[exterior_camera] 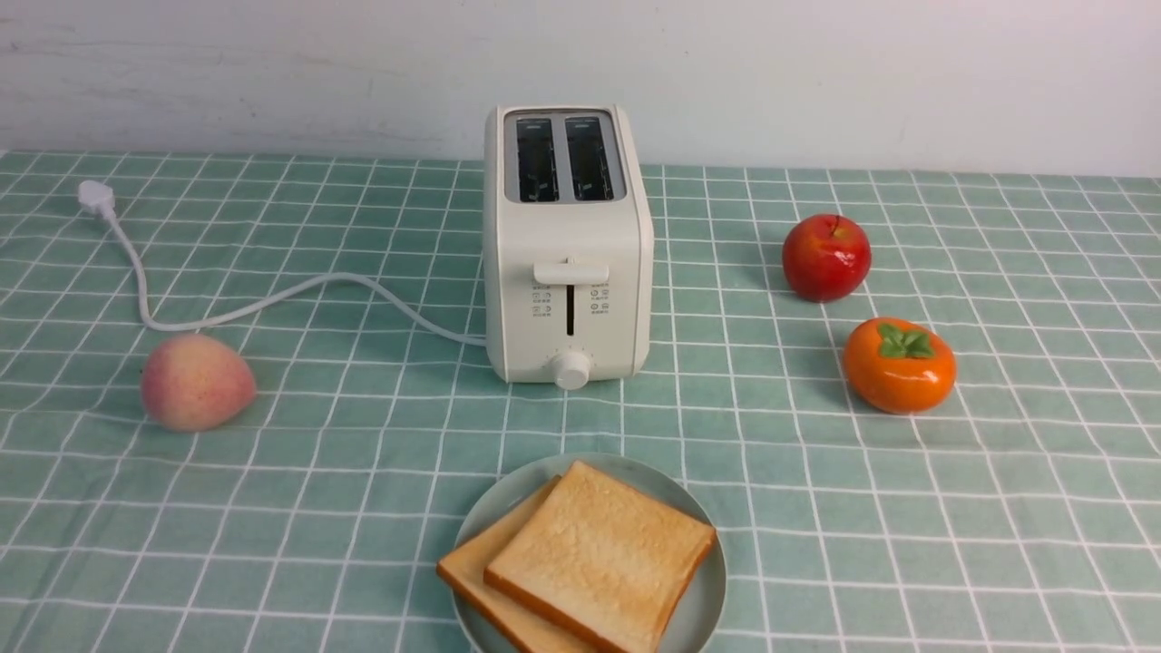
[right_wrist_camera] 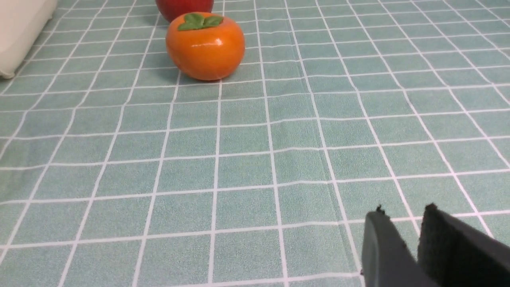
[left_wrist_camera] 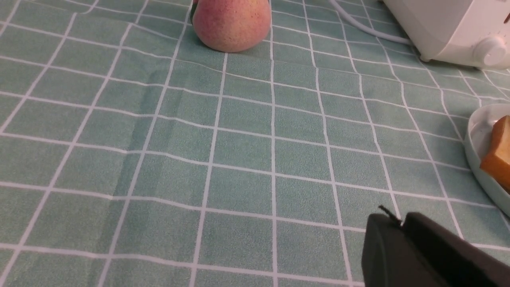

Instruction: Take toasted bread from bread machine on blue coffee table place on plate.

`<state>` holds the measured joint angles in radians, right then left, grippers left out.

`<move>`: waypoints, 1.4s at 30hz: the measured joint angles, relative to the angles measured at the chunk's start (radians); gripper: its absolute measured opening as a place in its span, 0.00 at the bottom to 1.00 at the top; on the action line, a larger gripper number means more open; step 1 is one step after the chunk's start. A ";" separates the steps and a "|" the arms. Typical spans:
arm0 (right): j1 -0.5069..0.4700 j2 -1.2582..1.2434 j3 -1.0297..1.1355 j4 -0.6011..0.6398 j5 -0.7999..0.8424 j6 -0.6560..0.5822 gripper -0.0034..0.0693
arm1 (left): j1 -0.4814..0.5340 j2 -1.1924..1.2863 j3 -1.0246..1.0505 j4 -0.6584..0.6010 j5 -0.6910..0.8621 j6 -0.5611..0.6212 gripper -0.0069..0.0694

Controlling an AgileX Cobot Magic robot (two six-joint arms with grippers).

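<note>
Toasted bread (exterior_camera: 599,555) lies on the plate (exterior_camera: 707,599) — two slices overlapping, at the tabletop's (exterior_camera: 317,508) near edge.
Bread machine (exterior_camera: 569,245) behind shows both slots bare; I can't read its small icons. Left gripper (left_wrist_camera: 400,227) looks clenched on nothing, right gripper (right_wrist_camera: 400,223) slightly parted — bare cloth lies around each; peach (exterior_camera: 195,381), apple (exterior_camera: 825,257) and persimmon (exterior_camera: 899,365) sit well apart.

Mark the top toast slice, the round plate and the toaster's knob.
golden-tan top toast slice (exterior_camera: 600,555), front view, centre of face
pale blue-green round plate (exterior_camera: 708,599), front view, bare right rim
cream-white toaster's round knob (exterior_camera: 571,370), front view, knob face
</note>
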<state>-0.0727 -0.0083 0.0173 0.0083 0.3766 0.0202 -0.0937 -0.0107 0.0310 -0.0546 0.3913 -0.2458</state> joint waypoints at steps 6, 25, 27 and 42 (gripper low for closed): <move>0.000 0.000 0.000 0.000 0.000 0.000 0.27 | 0.000 0.000 0.000 0.000 0.000 0.000 0.16; 0.000 0.000 -0.001 0.001 0.001 0.000 0.28 | 0.000 0.000 0.000 0.000 0.000 0.000 0.18; 0.000 0.000 -0.001 0.001 0.001 0.000 0.29 | 0.000 0.000 0.000 0.000 0.000 0.000 0.18; 0.000 0.000 -0.001 0.001 0.001 0.000 0.32 | 0.000 0.000 0.000 0.000 0.000 0.000 0.19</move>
<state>-0.0727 -0.0083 0.0166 0.0094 0.3779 0.0202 -0.0937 -0.0107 0.0310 -0.0546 0.3913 -0.2458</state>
